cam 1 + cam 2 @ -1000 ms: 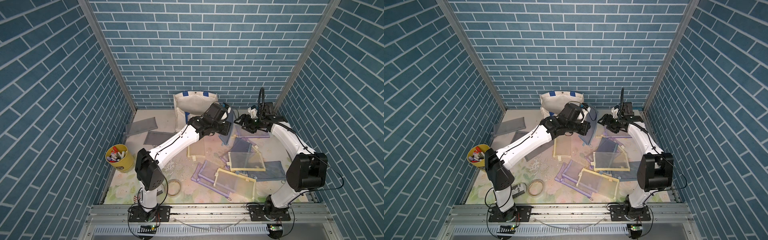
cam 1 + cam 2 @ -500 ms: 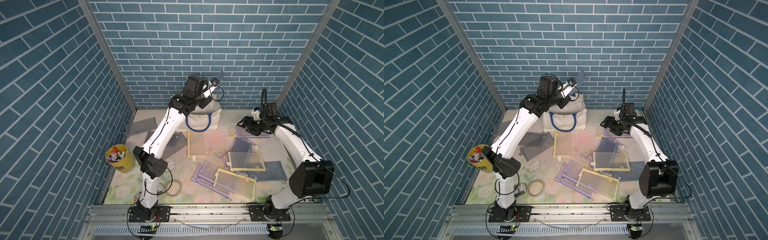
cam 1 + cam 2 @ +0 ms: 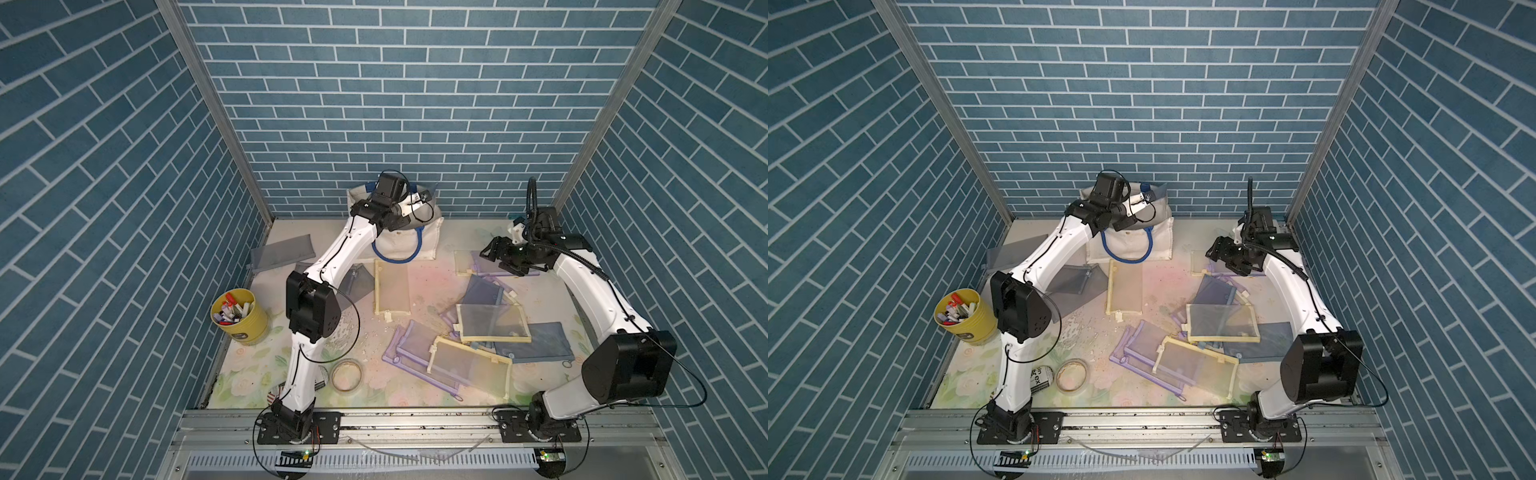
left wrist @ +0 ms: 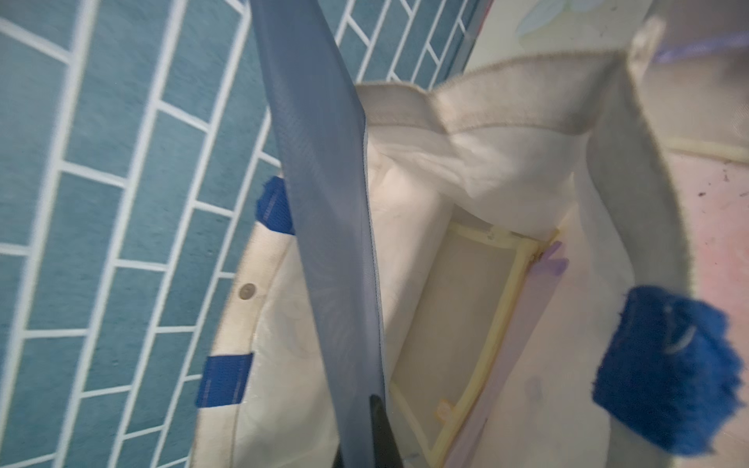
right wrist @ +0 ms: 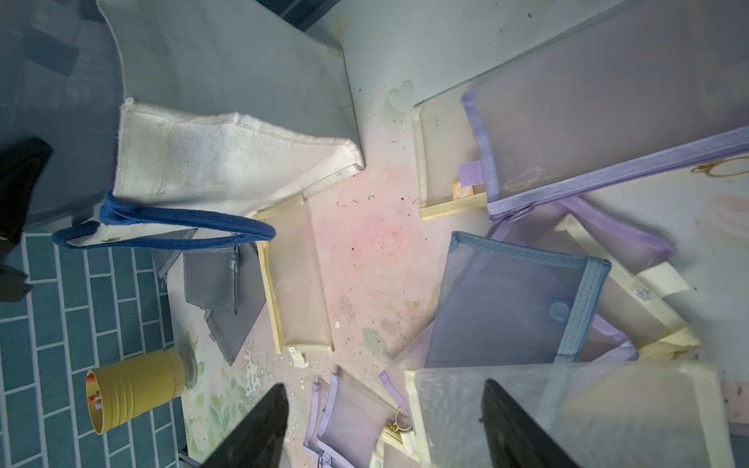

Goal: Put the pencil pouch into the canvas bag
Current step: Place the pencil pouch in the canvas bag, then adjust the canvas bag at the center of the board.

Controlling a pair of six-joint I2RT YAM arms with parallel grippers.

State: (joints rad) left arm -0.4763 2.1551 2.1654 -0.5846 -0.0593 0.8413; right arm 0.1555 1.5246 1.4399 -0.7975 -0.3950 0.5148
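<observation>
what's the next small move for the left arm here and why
Probably lower the left pincer a little into the canvas bag: it is shut on the blue-grey pouch, whose far end seems to reach past the bag's rim, so releasing now might snag it.

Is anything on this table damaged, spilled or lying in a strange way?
The flowered table mat is worn: white flakes of its peeled surface lie scattered beside the left arm. The mesh zip pouches lie in a crooked, overlapping heap. The off-white canvas bag stands upright, but its rim sags.
</observation>
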